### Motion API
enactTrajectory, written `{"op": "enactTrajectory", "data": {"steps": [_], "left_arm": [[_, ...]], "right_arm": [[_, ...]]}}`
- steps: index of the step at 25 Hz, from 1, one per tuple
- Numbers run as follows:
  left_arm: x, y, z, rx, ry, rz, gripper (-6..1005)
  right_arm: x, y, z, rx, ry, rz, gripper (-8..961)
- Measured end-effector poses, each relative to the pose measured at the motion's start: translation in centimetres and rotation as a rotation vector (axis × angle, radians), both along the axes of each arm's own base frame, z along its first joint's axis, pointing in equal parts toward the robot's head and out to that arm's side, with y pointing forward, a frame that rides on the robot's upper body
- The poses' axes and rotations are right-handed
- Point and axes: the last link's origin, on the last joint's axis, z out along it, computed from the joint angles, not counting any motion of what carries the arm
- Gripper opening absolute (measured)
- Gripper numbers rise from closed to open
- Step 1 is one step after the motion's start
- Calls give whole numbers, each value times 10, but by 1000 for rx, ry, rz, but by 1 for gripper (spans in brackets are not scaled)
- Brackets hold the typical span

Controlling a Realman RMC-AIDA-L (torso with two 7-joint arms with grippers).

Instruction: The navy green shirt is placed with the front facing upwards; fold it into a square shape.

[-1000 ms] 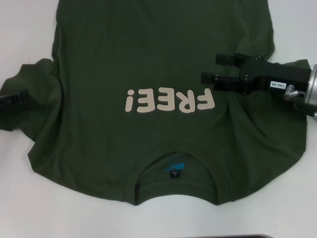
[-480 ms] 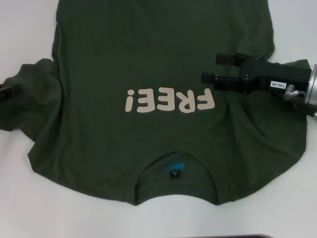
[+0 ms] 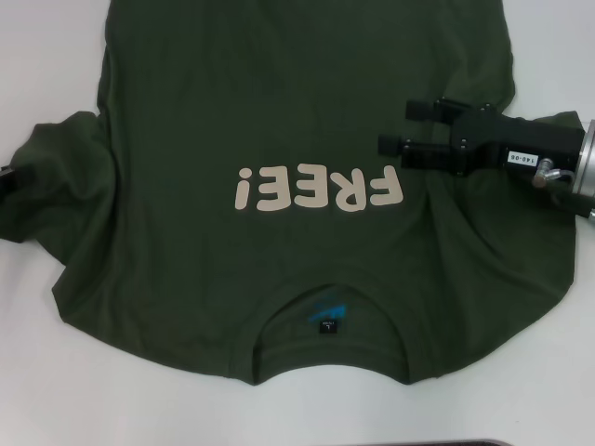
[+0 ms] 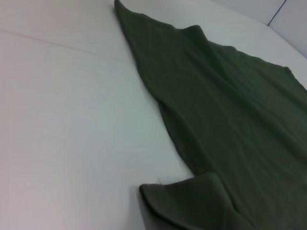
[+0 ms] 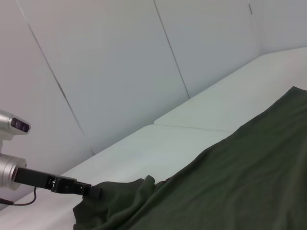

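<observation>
1. I see the dark olive-green cotton short-sleeved T-shirt (image 3: pixel 279 204) spread front-up on the white bench (image 3: pixel 65 56), covering most of its middle. The ribbed crew neck lies toward the near edge and the body runs to the far edge, where the hem is cut off by the head view.
2. The cream "FREE!" lettering (image 3: pixel 318 189) reads upside down to me; a small dark label with a blue patch sits inside the collar (image 3: pixel 327 321).
3. My right gripper (image 3: pixel 400 128), black with a white sticker on its body, hovers over the shirt near the right armpit, beside the end of the lettering. Its two fingers stand parted, holding nothing that I can see. Whether the tips touch the cloth I cannot tell.
4. The right sleeve is partly hidden under that arm; cloth below it is creased.
5. My left gripper (image 3: pixel 7 181) shows only as a dark sliver at the bench's left edge, beside the left sleeve. I cannot tell how its fingers stand.
6. The left wrist view shows only shirt cloth (image 4: pixel 230 124) on the bench, one edge curled over.
7. The right wrist view shows the left gripper (image 5: pixel 79 188) farther off, its tip meeting bunched sleeve cloth (image 5: pixel 120 196); the contact itself is hard to make out.
</observation>
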Motion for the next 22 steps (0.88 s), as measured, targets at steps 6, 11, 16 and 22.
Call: {"op": "enactTrajectory", "data": {"steps": [6,11,16,22], "left_arm": [[1,0,0,0,0,-2,184],[1,0,1,1,-3,-4,70],[-1,0,7,31,-10,8,33],[-8,-3,18,78,-26,55,35]], "right_arm": [[0,0,1,5,4,-1,928],[2,-2,1,8,6,-6,928],[3,-3,1,10,6,-9,928],[3,-3,1,17,15,-11,928]]}}
